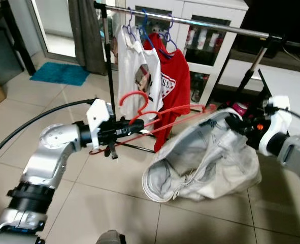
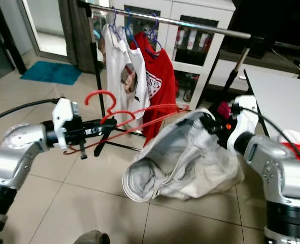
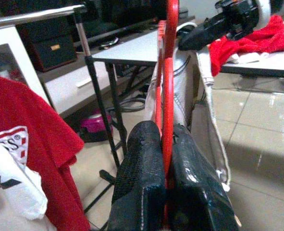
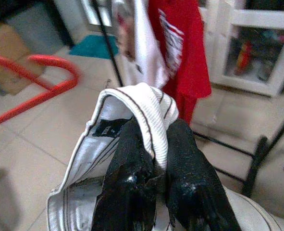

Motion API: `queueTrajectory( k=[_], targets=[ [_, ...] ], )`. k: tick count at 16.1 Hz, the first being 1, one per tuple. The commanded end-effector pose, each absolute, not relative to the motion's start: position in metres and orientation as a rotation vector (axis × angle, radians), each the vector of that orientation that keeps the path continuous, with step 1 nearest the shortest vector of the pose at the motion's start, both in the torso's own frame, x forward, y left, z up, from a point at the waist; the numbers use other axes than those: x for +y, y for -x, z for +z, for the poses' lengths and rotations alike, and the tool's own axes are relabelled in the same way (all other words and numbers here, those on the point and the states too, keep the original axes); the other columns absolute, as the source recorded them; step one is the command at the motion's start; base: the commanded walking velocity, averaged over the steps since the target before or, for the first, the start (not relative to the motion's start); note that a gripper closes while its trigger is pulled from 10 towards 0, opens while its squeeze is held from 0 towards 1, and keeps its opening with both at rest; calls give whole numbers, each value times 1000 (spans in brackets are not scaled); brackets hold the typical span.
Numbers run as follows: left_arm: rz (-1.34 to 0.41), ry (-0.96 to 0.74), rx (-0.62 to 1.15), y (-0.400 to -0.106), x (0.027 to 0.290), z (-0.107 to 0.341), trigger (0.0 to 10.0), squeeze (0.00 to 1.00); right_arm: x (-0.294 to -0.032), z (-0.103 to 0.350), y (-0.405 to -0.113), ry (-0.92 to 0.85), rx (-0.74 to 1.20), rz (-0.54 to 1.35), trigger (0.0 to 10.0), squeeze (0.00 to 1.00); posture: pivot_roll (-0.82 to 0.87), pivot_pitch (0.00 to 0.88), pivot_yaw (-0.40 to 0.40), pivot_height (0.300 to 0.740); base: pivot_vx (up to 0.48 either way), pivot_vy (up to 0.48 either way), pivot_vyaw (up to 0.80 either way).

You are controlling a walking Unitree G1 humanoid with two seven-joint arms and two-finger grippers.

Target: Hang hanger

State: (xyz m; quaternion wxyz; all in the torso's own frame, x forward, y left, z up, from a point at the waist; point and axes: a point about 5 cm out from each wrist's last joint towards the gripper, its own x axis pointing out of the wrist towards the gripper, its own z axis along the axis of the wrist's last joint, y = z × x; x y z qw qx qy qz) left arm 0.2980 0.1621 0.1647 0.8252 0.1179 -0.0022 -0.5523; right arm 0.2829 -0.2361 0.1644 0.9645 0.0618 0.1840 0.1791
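A red hanger [image 1: 151, 113] is held level in front of me, its hook [image 1: 131, 99] curling up near my left gripper [image 1: 137, 126], which is shut on it. In the left wrist view the red wire [image 3: 168, 96] runs between the black fingers [image 3: 141, 183]. A pale grey garment [image 1: 203, 160] hangs open below the hanger's far end. My right gripper [image 1: 234, 122] is shut on the garment's waistband [image 4: 146, 103], as the right wrist view shows. The clothes rail [image 1: 205, 25] runs across behind, above both grippers.
A white T-shirt [image 1: 134, 71] and a red T-shirt [image 1: 172, 81] hang on blue hangers at the rail's left end. The rack's black upright [image 1: 110, 76] stands just behind my left gripper. A white cabinet [image 1: 210, 46] and a table [image 2: 281, 96] are behind; a teal mat [image 1: 61, 72] lies far left.
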Motion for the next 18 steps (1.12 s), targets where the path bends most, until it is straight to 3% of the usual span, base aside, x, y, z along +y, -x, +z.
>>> queueTrajectory(
  k=[1, 6, 8, 9, 10, 15, 17, 18],
  targets=[
    [-1190, -252, -11, -296, 160, 167, 0, 0, -243, 179, -286, -112, 290, 328, 0, 0, -63, 0, -53, 740, 0, 0, 0],
    [-1034, -224, 35, -283, 169, 159, 0, 0, -245, 160, -286, -292, 315, 139, 0, 0, -56, 0, -47, 740, 0, 0, 0],
    [-811, -178, 47, -287, 176, 159, 0, 0, -230, 149, -279, -368, 336, 151, 0, 0, -45, 16, -43, 740, 0, 0, 0],
    [-701, -160, 68, -286, 176, 157, 1725, 0, -214, 142, -273, -401, 355, 190, 0, 0, -43, 22, -46, 740, 0, 0, 0],
    [-524, -140, 97, -287, 171, 145, 10000, 0, -190, 123, -259, -329, 426, 223, 10000, 0, -38, 15, -55, 740, 0, 0, 0],
    [-430, -181, 230, -286, 155, 103, 10000, 0, -184, 84, -249, -77, 410, 112, 10000, 0, -37, 40, -18, 740, 0, 0, 0],
    [-491, -222, 232, -273, 143, 96, 10000, 0, -178, 83, -241, -159, 407, 116, 10000, 0, -45, 36, -25, 740, 0, 0, 0],
    [-488, -179, 235, -268, 137, 96, 10000, 0, -174, 85, -240, -90, 383, 108, 10000, 0, -49, 51, -20, 740, 0, 0, -425]
  ],
)
